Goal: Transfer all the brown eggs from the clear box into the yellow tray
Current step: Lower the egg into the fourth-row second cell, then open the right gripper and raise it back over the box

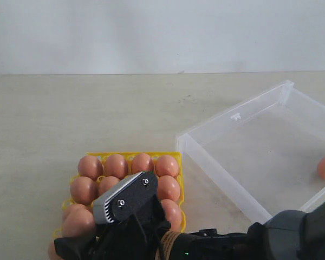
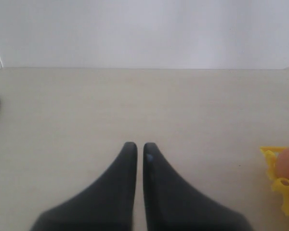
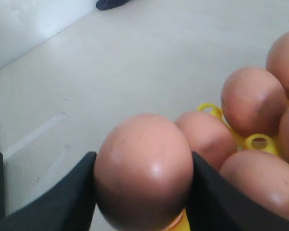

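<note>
Beige table [image 1: 70, 108]: right end effector [image 3: 143, 192] grips an egg [image 3: 144, 154] over the tray [image 1: 176, 157], tray eggs [image 3: 253, 101] just beside it; left end effector [image 2: 139, 149] closed above table.

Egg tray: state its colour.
The tray is bright yellow; the exterior view shows it best.

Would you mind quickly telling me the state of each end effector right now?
Left end effector: closed, holding nothing.
Right end effector: closed on a brown egg.
</note>
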Motion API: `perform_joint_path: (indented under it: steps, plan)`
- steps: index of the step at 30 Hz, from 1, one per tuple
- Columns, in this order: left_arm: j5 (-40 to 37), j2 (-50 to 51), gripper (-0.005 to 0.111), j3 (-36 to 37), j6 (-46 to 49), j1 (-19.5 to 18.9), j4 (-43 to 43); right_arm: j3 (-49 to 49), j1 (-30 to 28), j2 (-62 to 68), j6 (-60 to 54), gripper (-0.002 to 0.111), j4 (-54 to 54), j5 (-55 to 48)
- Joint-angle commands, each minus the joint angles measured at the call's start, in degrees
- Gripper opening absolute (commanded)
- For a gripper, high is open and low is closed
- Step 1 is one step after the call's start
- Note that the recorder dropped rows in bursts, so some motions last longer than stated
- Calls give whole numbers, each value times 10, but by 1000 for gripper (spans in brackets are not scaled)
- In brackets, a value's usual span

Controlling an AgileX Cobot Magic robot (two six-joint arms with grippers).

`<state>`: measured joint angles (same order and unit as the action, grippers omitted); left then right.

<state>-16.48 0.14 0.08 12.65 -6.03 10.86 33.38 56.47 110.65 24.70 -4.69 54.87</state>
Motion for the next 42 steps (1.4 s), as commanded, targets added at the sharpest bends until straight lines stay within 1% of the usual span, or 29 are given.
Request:
perform_joint_path:
  steps: [1, 14, 21, 29, 30, 32, 37, 39, 40, 42]
  plan:
    - [1, -1, 4, -1, 4, -1, 3, 12, 1, 1, 1, 0, -13, -18]
    - [1, -1, 4, -1, 4, -1, 3, 12, 2, -2, -99, 0, -16, -99]
    - [1, -1, 4, -1, 4, -1, 3, 12, 2, -2, -111, 0, -16, -112]
    - [1, -1, 4, -1, 4, -1, 3, 12, 2, -2, -127, 0, -16, -187]
    - [1, -1, 4, -1, 4, -1, 3, 12, 2, -2, -132, 2, -16, -191]
    - [1, -1, 4, -1, 4, -1, 3, 12, 2, -2, -147, 9, -16, -193]
    - [1, -1, 4, -1, 4, -1, 3, 12, 2, -2, -150, 40, -16, -190]
    - [1, -1, 4, -1, 4, -1, 3, 12, 2, -2, -147, 48, -16, -191]
    - [1, -1, 4, -1, 4, -1, 3, 12, 2, -2, -147, 50, -16, -191]
    - [1, -1, 4, -1, 4, -1, 3, 12, 2, -2, -147, 50, -16, -191]
